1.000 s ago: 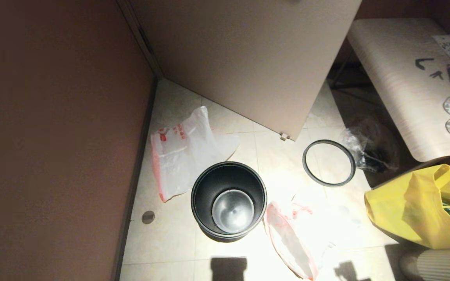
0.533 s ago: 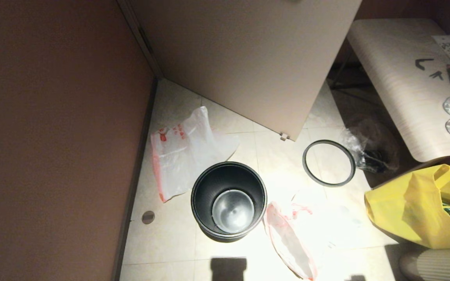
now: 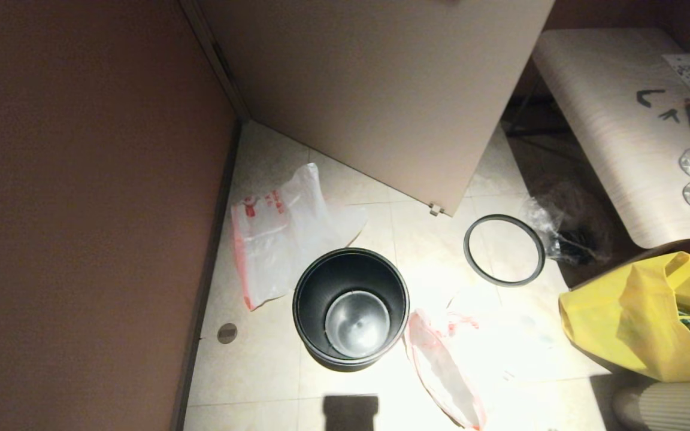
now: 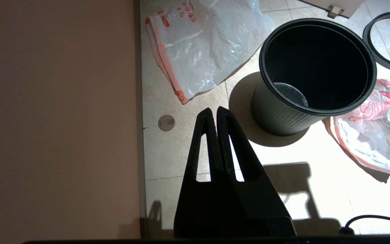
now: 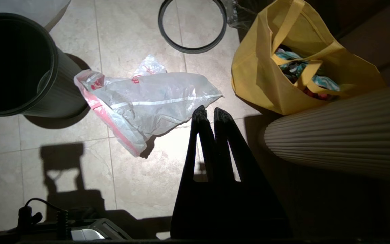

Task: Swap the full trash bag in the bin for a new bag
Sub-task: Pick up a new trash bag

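The bin (image 3: 312,299) stands upright on the floor tiles with nothing in it, its steel bottom showing. Its grey rim ring (image 3: 504,282) lies apart to the right. The new bag (image 3: 279,230) lies flat beside the wall, behind and left of the bin. The full trash bag (image 3: 447,365) lies on the floor against the bin's right side. Neither arm shows in the head view. My left gripper (image 4: 214,110) is shut and empty, above bare tiles near the bin (image 4: 279,115). My right gripper (image 5: 210,113) is shut and empty, just off the full trash bag (image 5: 147,101).
A yellow fabric tote (image 3: 638,317) stands at the right with a ribbed beige cylinder (image 5: 337,135) beside it. A clear film bag (image 3: 563,230) lies under the table (image 3: 614,131). A brown wall (image 3: 81,209) runs along the left, a beige panel (image 3: 381,90) behind.
The shadow of my right arm at the bottom right of the head view has slid out of the picture. Bin, bags and ring lie as before.
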